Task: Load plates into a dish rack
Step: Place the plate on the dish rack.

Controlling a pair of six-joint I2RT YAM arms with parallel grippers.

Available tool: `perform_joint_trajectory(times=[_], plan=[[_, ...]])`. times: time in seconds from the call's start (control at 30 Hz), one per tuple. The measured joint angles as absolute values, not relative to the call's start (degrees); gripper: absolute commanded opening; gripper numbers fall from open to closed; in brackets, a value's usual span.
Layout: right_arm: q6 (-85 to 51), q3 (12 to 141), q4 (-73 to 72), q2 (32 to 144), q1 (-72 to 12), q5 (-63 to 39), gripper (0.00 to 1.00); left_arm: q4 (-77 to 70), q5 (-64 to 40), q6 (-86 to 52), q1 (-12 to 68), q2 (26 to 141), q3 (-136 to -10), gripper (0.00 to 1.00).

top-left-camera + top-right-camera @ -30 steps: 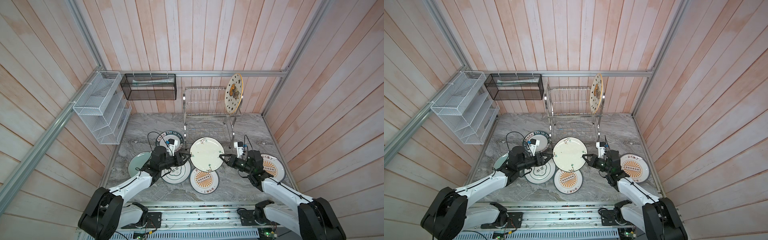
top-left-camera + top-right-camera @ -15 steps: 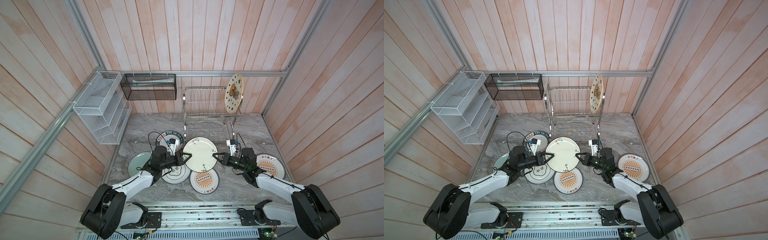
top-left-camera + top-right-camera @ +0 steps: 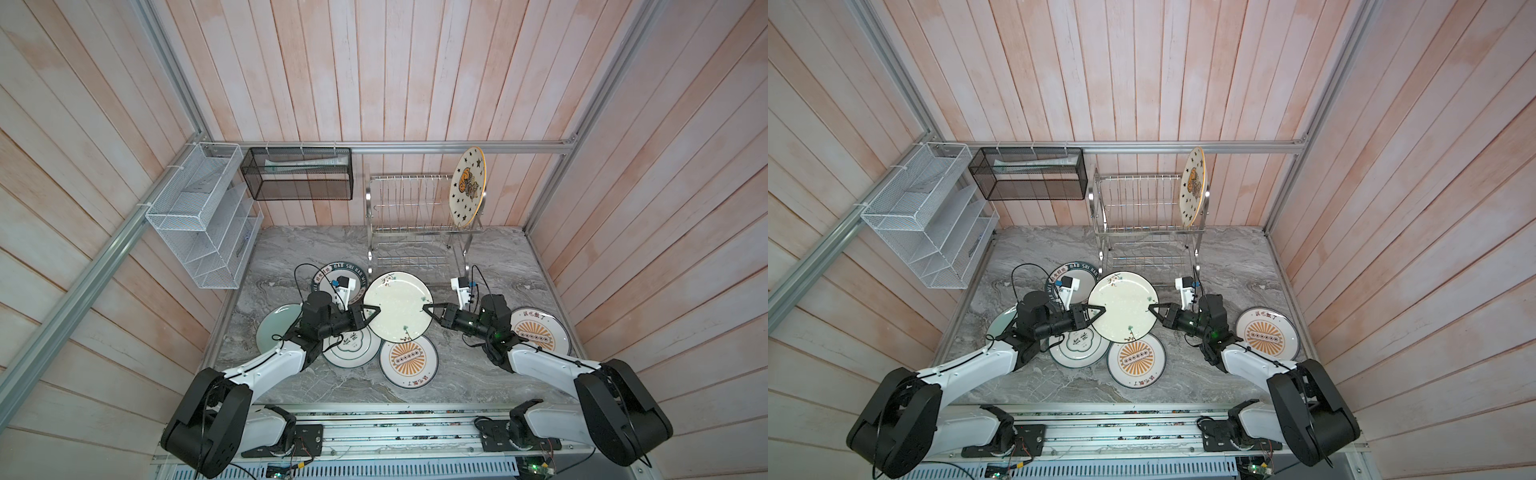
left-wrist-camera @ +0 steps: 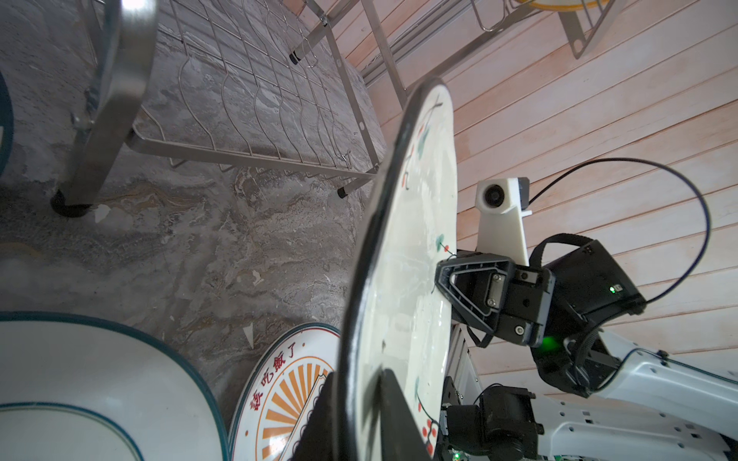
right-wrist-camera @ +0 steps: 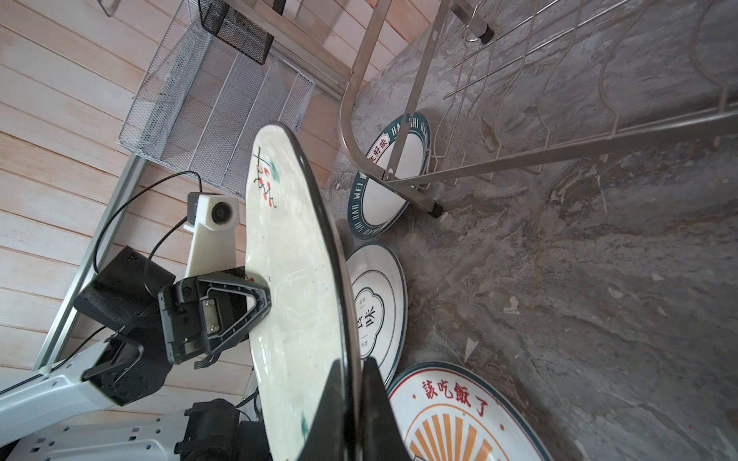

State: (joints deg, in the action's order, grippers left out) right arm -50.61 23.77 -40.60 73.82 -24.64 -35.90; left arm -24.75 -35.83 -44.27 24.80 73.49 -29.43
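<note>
the grey tabletop (image 3: 498,266) carries the rack (image 3: 409,208) at its far edge, with the rack's long axis and its row of upright rods running left to right. a starred plate (image 3: 467,187) stands on edge at the right end of the upper tier, face turned leftward, and the rods to its left show bare. nearer the robot a quatrefoil plate (image 3: 347,353) and a sunburst plate (image 3: 407,361) lie flat. the floral plate (image 3: 397,305) is held in the air above them, overlapping both in both top views. it hangs just in front of the rack's lower tier, so the rack lies straight beyond it, away from both arms, and neither arm looks clearly nearer. its face points mostly upward. being round it has no long axis, so the line that counts runs from grip to grip, left to right, parallel to the rack. the left tool (image 3: 371,312) is still closing onto the plate's left rim, one finger on each face, as the left wrist view shows. the right tool (image 3: 426,308) already pinches the right rim the same way. judging by the starred plate, a slot wants the plate upright with its face sideways. a turn about the grip line would not give that, so one tool probably has to let go first.
</note>
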Motion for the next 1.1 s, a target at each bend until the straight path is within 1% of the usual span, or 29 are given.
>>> perform_joint_trajectory(times=[0.17,0.3,0.4,0.7,0.8,1.0,1.1], plan=[[-50.9,23.8,-40.7,73.8,-24.6,-35.9,0.00,-25.3,-36.1,-44.8,24.6,73.5,-29.4,0.05],[-51.0,24.4,-40.7,74.3,-24.6,-35.9,0.00,-25.5,-36.0,-45.1,24.5,73.6,-29.4,0.00],[-51.0,25.0,-40.7,75.0,-24.6,-35.9,0.00,-26.0,-36.0,-45.4,24.3,73.8,-29.4,0.00],[-50.8,25.7,-40.9,76.1,-25.4,-35.6,0.22,-27.0,-36.3,-45.7,24.4,73.9,-29.4,0.00],[-50.9,25.9,-41.2,76.1,-26.2,-35.7,0.26,-27.1,-36.8,-45.7,24.6,73.9,-29.3,0.00],[-51.0,26.5,-42.1,77.2,-26.7,-35.9,0.28,-27.8,-37.1,-45.7,24.8,74.0,-29.3,0.00],[-51.0,26.8,-42.4,78.1,-27.0,-35.9,0.24,-27.9,-37.3,-45.7,24.8,74.2,-29.3,0.00]])
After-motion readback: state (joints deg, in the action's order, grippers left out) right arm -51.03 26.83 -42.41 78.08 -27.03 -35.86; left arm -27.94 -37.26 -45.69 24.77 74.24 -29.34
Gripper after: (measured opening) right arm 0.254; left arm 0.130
